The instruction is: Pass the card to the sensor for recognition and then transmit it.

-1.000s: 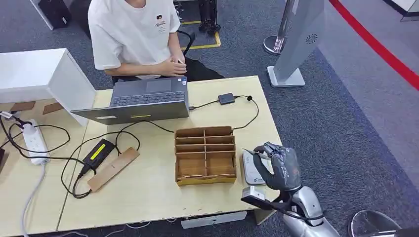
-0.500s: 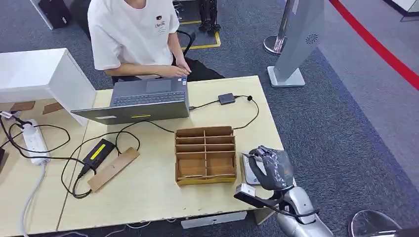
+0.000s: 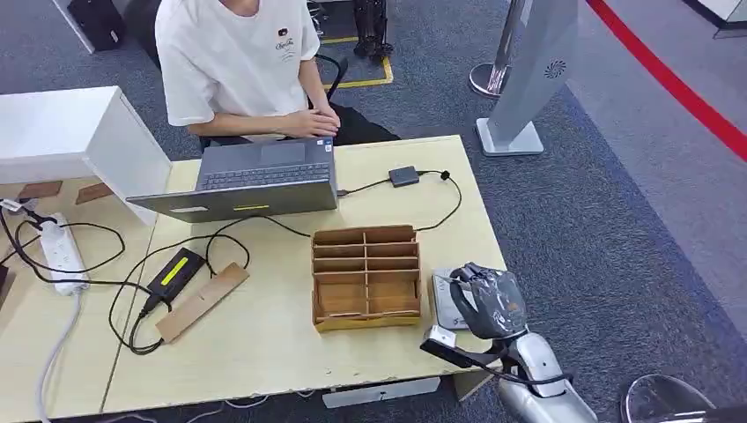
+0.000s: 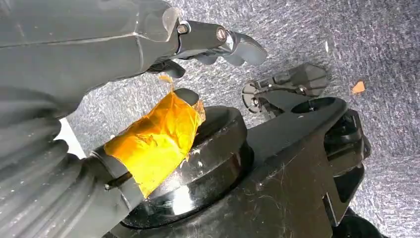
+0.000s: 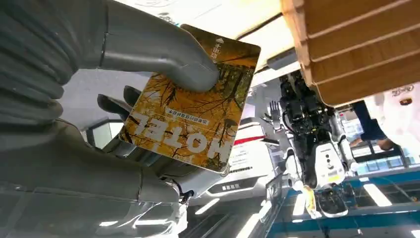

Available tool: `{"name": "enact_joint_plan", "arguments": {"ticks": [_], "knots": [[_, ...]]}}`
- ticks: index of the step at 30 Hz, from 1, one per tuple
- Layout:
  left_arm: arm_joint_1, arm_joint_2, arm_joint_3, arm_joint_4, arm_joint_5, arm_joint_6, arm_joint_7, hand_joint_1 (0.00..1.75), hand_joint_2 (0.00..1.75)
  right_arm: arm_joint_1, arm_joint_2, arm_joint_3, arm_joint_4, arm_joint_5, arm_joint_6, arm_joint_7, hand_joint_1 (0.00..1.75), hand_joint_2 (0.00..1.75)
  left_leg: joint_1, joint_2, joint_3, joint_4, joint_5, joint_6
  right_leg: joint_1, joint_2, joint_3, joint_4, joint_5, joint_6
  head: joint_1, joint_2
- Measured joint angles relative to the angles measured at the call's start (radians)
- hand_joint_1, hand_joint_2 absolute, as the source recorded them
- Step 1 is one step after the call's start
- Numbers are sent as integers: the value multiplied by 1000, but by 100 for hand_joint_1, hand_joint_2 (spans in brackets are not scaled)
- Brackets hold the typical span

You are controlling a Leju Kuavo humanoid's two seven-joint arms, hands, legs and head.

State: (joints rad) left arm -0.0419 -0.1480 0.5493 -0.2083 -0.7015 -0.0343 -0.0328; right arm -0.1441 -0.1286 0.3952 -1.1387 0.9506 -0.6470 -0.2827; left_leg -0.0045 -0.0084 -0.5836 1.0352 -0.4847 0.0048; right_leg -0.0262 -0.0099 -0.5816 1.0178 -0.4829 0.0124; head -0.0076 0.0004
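The orange autumn-leaf hotel card (image 5: 190, 99), which we pinched in our right robot hand (image 3: 490, 301) over the grey sensor pad (image 3: 443, 300), risked slipping loose

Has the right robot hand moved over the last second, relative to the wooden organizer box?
Yes. The right robot hand, holding the card, has dropped lower in the head view, beside the wooden organizer box, over the grey sensor.

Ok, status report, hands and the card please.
Right hand holds the hotel card over the grey sensor. Left hand hangs over carpet, holding nothing. Wooden organizer sits beside the sensor.
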Motion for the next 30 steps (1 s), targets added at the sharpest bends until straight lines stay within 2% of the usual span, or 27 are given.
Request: {"name": "enact_joint_plan", "arguments": {"ticks": [16, 30], "knots": [[0, 0, 13, 0, 0, -2, 0, 0, 175, 29, 1, -4, 19, -29, 0, 22, 175, 175, 0, 0, 0, 0, 0, 0, 0, 0, 0, 0, 0, 0, 0, 0], [1, -1, 18, 0, 2, -2, 0, 0, 175, 72, 13, -15, 45, -65, 0, 11, 175, 175, 0, 1, 1, 0, 0, 0, 0, 0, 1, 0, 0, 0, 0, 0]]}}
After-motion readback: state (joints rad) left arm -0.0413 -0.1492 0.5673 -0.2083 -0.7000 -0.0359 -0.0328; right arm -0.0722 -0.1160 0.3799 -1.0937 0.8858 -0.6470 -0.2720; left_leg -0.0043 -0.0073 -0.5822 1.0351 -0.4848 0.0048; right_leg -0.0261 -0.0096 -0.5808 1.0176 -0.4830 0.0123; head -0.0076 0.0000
